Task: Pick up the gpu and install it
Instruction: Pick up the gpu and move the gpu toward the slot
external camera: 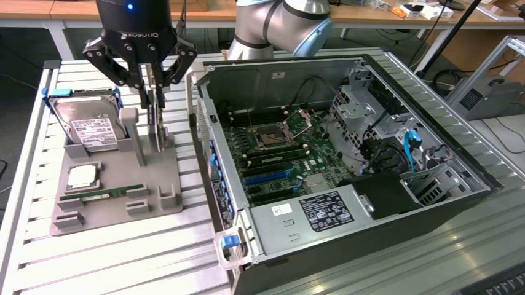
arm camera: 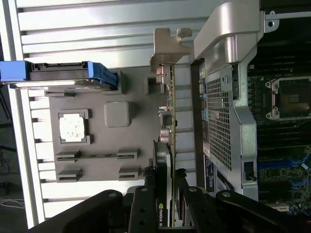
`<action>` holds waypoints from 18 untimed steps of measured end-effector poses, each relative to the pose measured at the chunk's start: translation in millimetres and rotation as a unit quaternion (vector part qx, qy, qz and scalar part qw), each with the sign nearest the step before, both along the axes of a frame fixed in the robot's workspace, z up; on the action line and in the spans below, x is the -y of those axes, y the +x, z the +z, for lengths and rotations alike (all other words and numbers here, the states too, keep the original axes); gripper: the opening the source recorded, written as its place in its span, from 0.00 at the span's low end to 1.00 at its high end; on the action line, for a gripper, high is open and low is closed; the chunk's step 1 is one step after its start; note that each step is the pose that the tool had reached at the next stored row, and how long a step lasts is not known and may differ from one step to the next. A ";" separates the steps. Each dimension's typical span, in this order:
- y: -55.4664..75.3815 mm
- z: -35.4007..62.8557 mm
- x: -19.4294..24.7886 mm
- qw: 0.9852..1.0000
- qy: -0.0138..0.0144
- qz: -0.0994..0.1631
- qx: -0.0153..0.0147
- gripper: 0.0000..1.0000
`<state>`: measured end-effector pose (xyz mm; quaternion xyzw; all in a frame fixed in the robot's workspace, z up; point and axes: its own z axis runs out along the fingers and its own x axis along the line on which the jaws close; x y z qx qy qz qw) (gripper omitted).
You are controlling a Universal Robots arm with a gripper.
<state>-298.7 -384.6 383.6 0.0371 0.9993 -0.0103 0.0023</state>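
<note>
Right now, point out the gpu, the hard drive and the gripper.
gpu (arm camera: pixel 172 97), wrist view, on the card's thin upturned edge.
hard drive (external camera: pixel 96 130), exterior view, on its white label.
gripper (external camera: pixel 154 91), exterior view, midway between the fingertips, either side of the card.

Arm bent overhead, jaws pointing straight down, clamped narrow

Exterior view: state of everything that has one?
Thin dark GPU card with silver bracket: upright on edge, between the jaws.
Black gripper: jaws shut on the card.
Silver hard drive with white label: standing on edge in grey tray.
Silver square processor chip: flat in tray pocket.
Green memory stick: flat in tray slot.
Grey computer case: side open.
</note>
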 end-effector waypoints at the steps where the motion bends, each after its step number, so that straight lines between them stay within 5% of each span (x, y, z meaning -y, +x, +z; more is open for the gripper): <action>1: 0.0 0.2 0.0 1.000 0.000 0.000 0.000 0.27; 11: 0.0 4.3 0.0 1.000 0.001 0.000 0.000 0.27; 18: 0.0 17.2 0.1 1.000 0.003 0.000 0.000 0.27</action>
